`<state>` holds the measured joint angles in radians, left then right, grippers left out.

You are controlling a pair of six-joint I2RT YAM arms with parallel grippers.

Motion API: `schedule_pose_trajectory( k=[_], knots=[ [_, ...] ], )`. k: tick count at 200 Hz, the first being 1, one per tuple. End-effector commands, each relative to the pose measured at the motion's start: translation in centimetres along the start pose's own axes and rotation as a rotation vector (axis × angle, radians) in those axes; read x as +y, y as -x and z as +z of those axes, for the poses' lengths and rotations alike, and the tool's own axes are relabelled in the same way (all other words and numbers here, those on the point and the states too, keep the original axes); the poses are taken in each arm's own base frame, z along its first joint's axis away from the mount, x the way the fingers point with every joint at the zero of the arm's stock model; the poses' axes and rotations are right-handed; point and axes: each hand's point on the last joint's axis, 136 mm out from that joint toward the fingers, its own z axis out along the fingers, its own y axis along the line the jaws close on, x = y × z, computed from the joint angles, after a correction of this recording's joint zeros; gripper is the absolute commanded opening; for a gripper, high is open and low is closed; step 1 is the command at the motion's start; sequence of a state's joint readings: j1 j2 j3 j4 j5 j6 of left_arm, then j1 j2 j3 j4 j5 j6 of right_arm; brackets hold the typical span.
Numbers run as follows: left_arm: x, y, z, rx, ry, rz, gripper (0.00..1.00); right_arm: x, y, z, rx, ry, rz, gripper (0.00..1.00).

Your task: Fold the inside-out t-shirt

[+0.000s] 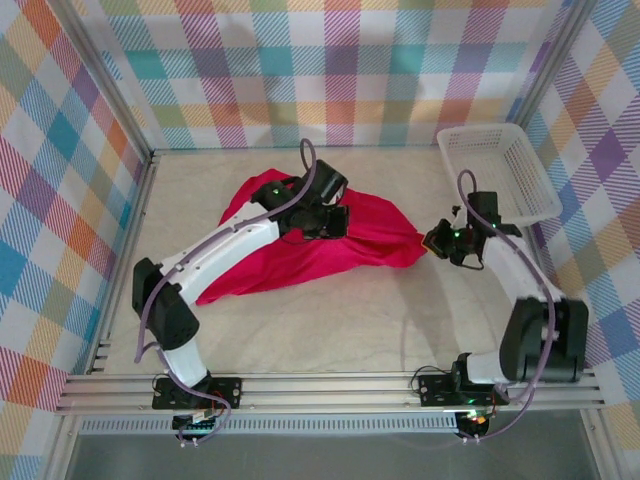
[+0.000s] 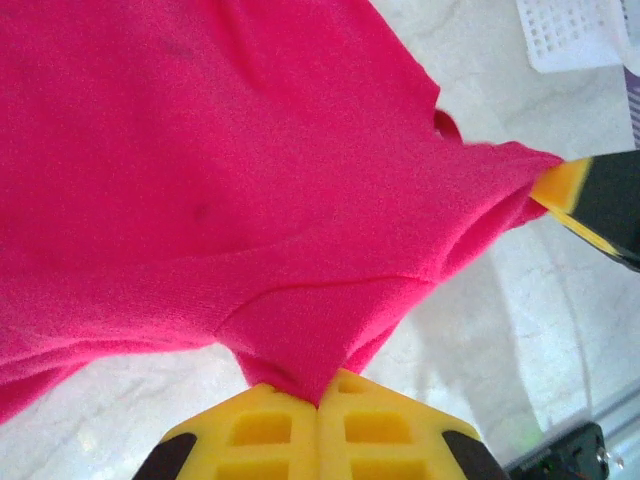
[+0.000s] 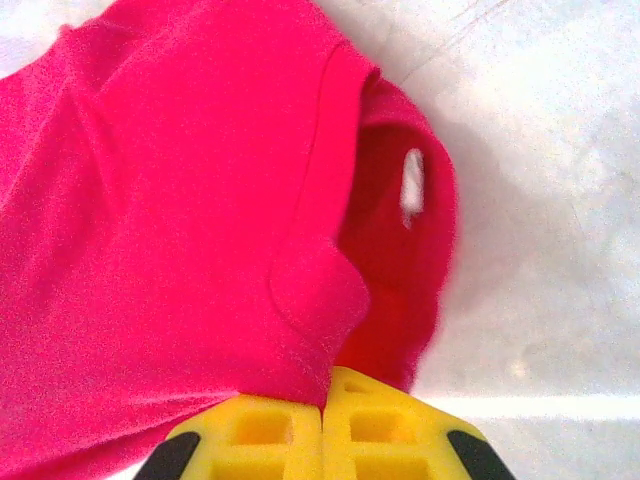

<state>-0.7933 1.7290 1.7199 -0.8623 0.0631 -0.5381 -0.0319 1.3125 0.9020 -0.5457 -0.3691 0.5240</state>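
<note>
While both arms reach over the table [image 1: 330, 320], I read the left gripper [image 2: 318, 398] clamped on a fold of the inside-out t-shirt [image 1: 300, 250], pads pressed together. The right gripper [image 3: 325, 392] pinches the garment's right-hand corner likewise. The t-shirt lies bunched mid-table, left of the white basket [image 1: 497, 170] and apart from it.

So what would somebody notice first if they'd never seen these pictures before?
The bright red t-shirt, lying crumpled in the middle of the pale table. The left pincer and the right pincer are each shut on a bit of it, the right one at its right-hand tip. After that, the colourful checked walls all around and the white basket in the far right corner.
</note>
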Motion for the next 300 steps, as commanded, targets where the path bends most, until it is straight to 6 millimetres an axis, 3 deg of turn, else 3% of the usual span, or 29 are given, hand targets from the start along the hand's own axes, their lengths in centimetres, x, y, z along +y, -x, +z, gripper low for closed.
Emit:
schedule_pose_trajectory(
  k=[1, 18, 33, 81, 110, 126, 135, 153, 178, 199, 226, 263, 300],
  knots=[
    [-0.2, -2.3, -1.0, 0.066, -0.048, -0.008, 0.00, -0.8, -3.4, -2.5, 0.021, -0.039, -0.025, 0.00],
    [-0.2, -2.7, -1.1, 0.069, -0.071, -0.007, 0.00, -0.5, -4.3, -3.5, 0.007, -0.021, -0.027, 0.00],
    [0.3, -2.9, -0.1, 0.072, -0.051, 0.000, 0.00, -0.7, -4.0, -3.2, 0.005, -0.029, -0.026, 0.00],
    [2.8, -1.9, 9.0, 0.172, 0.067, -0.044, 0.00, -1.3, 0.8, 1.5, 0.020, -0.085, -0.017, 0.00],
    [3.6, -1.2, 10.9, 0.153, 0.127, -0.099, 0.00, -1.6, 2.8, 2.8, 0.029, -0.129, -0.028, 0.00],
    [3.6, -1.6, 11.8, 0.148, 0.098, -0.131, 0.00, -1.7, 3.0, 2.4, 0.036, -0.155, -0.050, 0.24],
    [3.7, -1.8, 12.3, 0.162, 0.098, -0.137, 0.00, -1.5, 2.7, 1.8, 0.031, -0.162, -0.064, 0.37],
    [3.8, -2.2, 12.7, 0.187, 0.108, -0.133, 0.01, -0.7, 1.7, 0.3, 0.001, -0.146, -0.093, 0.45],
    [3.7, -1.7, 12.9, 0.175, 0.089, -0.146, 0.06, 0.3, -0.1, -1.4, -0.032, -0.123, -0.132, 0.47],
    [3.7, -1.7, 13.6, 0.175, 0.054, -0.176, 0.08, 1.5, -1.7, -1.5, -0.023, -0.088, -0.171, 0.44],
    [3.9, -1.8, 14.6, 0.205, 0.060, -0.190, 0.08, 3.5, -3.5, 0.1, -0.003, 0.048, -0.224, 0.38],
    [4.4, -1.6, 14.0, 0.189, 0.082, -0.196, 0.08, 5.6, -4.8, 2.7, 0.052, 0.088, -0.320, 0.37],
    [4.2, -0.2, 12.2, 0.146, 0.076, -0.203, 0.08, 6.0, -6.0, 7.1, 0.123, 0.009, -0.413, 0.56]
  ],
)
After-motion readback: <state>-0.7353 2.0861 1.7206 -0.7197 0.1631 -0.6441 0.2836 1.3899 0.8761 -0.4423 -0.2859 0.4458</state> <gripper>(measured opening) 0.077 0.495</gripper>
